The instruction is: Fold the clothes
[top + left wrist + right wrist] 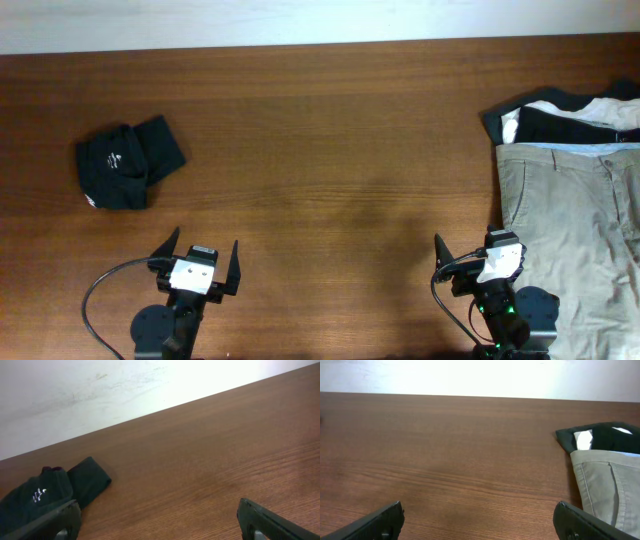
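Wooden table [320,150], folded black garment [125,165], small white mark [37,495], illegible.

- The left hand [205,242] has a white block body and two black, blade-like fingers [170,243] that taper to points.
- A thin black cable [93,292] loops out beside the left arm's round black base [150,325].
- The right hand [483,243] has the same build: a white block with black fingers.
- A green light [505,310] glows on the right arm's dark body.
- In the wrist views the fingertips [270,520] look matt dark grey, with flat, angular edges.
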Robot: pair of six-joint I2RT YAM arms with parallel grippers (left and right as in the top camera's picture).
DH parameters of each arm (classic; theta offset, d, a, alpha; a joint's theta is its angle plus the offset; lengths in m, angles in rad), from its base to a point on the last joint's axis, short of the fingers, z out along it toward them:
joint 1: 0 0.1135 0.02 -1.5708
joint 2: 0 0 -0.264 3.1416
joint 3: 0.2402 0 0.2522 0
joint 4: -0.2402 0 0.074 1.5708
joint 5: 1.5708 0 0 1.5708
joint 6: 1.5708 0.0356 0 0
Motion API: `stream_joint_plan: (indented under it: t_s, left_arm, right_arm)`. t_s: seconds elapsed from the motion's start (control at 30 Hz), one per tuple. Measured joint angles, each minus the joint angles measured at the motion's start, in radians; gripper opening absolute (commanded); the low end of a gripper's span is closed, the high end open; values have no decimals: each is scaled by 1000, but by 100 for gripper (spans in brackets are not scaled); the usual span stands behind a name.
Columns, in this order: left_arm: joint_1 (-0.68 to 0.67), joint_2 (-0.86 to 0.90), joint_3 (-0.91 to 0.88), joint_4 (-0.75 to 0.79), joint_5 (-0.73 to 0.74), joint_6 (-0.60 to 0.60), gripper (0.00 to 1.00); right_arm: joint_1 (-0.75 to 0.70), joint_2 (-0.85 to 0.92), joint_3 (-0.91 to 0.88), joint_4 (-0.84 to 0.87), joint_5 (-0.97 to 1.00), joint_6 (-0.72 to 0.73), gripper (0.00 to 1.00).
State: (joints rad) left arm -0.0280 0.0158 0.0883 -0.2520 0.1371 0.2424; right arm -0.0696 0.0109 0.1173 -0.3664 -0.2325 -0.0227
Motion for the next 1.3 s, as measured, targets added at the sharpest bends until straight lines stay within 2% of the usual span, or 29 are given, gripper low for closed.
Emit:
stream_joint_plan:
  t_s: [0.6, 0.67, 0.73, 0.83, 0.93, 1.0, 1.1, 1.17, 1.27, 1.3]
  left_arm:
    - [0, 0, -1, 21, 0, 0, 99]
    - [0, 0, -1, 26, 31, -1, 99]
    - [0, 0, -5, 86, 78, -3, 99]
    - [0, -2, -6, 267, 142, -32, 99]
    - [0, 16, 38, 294, 166, -70, 99]
    - [0, 87, 111, 290, 167, -79, 99]
    - [0, 338, 360, 173, 166, -88, 99]
    - [-1, 523, 530, 76, 167, -91, 99]
    - [-1, 820, 811, -126, 186, -93, 99]
    - [-1, 863, 852, -158, 188, -93, 99]
  right_arm:
    - [0, 0, 0, 3, 0, 0, 98]
    - [0, 0, 0, 1, -45, 1, 99]
    - [0, 0, 0, 18, -137, 5, 99]
    - [0, 1, -2, 115, -247, 43, 99]
    - [0, 2, 45, 141, -286, 89, 99]
    - [0, 16, 113, 145, -294, 103, 99]
    - [0, 113, 218, 125, -293, 124, 99]
    - [0, 239, 299, 74, -293, 127, 99]
    - [0, 550, 509, -99, -293, 127, 99]
    - [0, 625, 565, -135, -293, 129, 99]
